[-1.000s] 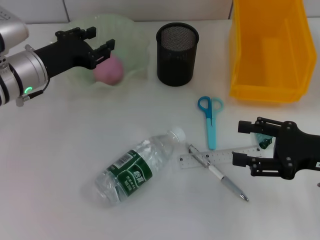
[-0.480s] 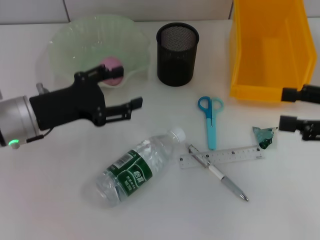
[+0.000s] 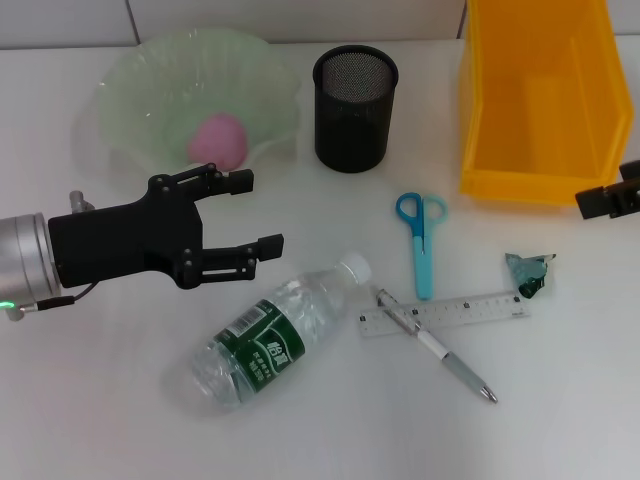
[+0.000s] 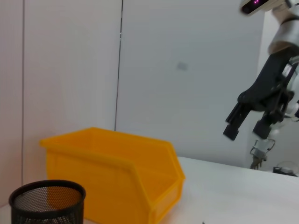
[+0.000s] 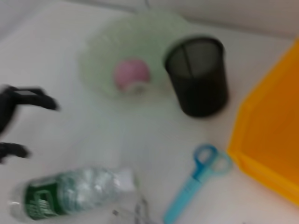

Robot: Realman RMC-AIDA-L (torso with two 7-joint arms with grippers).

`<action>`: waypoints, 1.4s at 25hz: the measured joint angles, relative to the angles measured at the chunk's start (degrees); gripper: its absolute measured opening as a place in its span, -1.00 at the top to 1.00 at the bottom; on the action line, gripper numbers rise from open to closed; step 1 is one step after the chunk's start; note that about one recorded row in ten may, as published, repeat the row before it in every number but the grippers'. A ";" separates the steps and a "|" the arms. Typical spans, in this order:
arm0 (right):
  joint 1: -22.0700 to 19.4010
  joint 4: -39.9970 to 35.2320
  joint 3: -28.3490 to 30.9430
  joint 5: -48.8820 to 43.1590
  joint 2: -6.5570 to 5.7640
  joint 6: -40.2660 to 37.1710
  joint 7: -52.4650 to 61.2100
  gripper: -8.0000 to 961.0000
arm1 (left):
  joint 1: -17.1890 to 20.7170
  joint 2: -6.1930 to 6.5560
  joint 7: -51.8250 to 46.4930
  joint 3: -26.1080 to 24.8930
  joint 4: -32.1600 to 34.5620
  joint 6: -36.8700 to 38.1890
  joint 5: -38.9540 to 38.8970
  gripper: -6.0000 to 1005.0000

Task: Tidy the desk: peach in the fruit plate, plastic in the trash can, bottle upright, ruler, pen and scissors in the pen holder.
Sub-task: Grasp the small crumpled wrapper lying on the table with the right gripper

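Jaws apart, the left gripper [image 3: 248, 211] hovers empty over the white desk [image 3: 100, 400]; the right gripper [image 3: 612, 197], indeterminate, sits beside the yellow bin [image 3: 540, 100] below pale wall panels [image 4: 187, 70].

Bare desk [image 3: 100, 400] surrounds the lying bottle [image 3: 270, 335].

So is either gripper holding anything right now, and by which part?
Nothing is held. The left gripper hangs open beside the bottle; the right gripper, at the picture's edge, shows nothing in it.
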 joint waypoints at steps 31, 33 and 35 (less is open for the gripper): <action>5.81 30.31 -19.29 -16.69 0.62 25.28 12.06 -0.70 | -0.04 -0.45 1.54 0.28 -0.86 -2.39 0.75 -0.71; 6.01 31.42 -19.37 -16.71 0.58 26.06 12.07 -0.70 | -0.04 -0.47 1.68 0.20 -0.88 -2.39 0.75 -0.71; 6.60 33.35 -19.48 -16.74 0.47 26.95 12.06 -0.69 | -0.04 -0.48 1.82 0.15 -0.90 -2.39 0.75 -0.71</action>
